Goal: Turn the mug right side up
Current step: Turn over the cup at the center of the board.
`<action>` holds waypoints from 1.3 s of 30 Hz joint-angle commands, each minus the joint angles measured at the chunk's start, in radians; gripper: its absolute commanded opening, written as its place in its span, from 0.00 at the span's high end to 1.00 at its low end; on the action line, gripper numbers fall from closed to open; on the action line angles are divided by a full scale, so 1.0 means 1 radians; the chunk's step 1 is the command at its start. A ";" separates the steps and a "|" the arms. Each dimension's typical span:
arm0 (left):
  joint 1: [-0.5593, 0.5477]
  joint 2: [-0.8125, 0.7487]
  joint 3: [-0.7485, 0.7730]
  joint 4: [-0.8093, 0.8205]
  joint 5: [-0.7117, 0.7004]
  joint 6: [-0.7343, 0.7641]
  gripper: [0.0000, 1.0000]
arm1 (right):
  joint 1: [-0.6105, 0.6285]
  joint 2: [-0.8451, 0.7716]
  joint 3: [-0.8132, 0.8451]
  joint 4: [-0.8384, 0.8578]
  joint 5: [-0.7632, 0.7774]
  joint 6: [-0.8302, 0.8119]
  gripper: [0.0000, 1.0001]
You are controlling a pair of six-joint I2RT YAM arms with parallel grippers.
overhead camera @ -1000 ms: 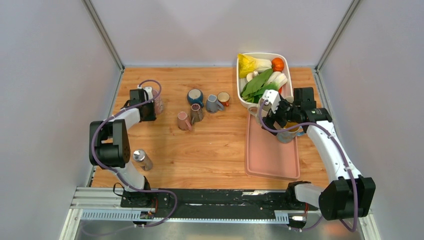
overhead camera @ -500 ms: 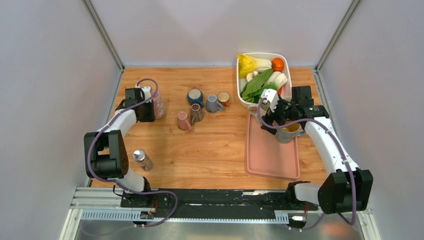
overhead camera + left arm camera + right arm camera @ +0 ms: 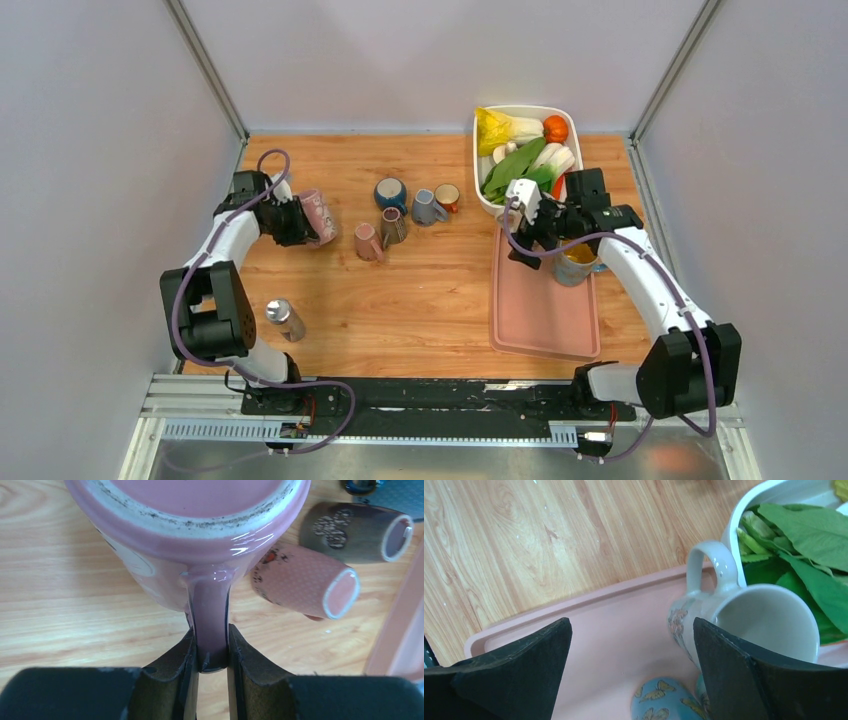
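Left wrist view: the left gripper (image 3: 210,652) pinches the pink mug (image 3: 190,530) by its handle (image 3: 210,605), mug tipped sideways at the table's (image 3: 75,605) far left. The right gripper (image 3: 631,650) gapes wide over the tray (image 3: 589,610), beside a white mug (image 3: 764,620).

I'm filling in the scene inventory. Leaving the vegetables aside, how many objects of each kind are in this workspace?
Mugs: 8, counting the pink mug held in the left tool
Pink tray: 1
White tub of vegetables: 1
Metal bottle: 1
Total: 11
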 commanded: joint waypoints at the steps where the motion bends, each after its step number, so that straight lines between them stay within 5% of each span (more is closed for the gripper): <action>1: 0.013 -0.050 0.028 -0.013 0.189 -0.109 1.00 | 0.057 0.018 0.038 0.095 -0.048 0.090 0.05; 7: 0.056 -0.069 -0.020 -0.056 0.230 -0.209 1.00 | 0.215 0.063 0.030 0.238 0.022 0.202 0.09; 21: 0.141 -0.125 -0.117 -0.220 0.293 -0.263 1.00 | 0.484 0.306 0.186 0.360 0.048 0.085 0.09; 39: 0.205 -0.052 -0.191 -0.320 0.641 -0.335 1.00 | 0.737 0.539 0.169 0.876 0.123 0.045 0.11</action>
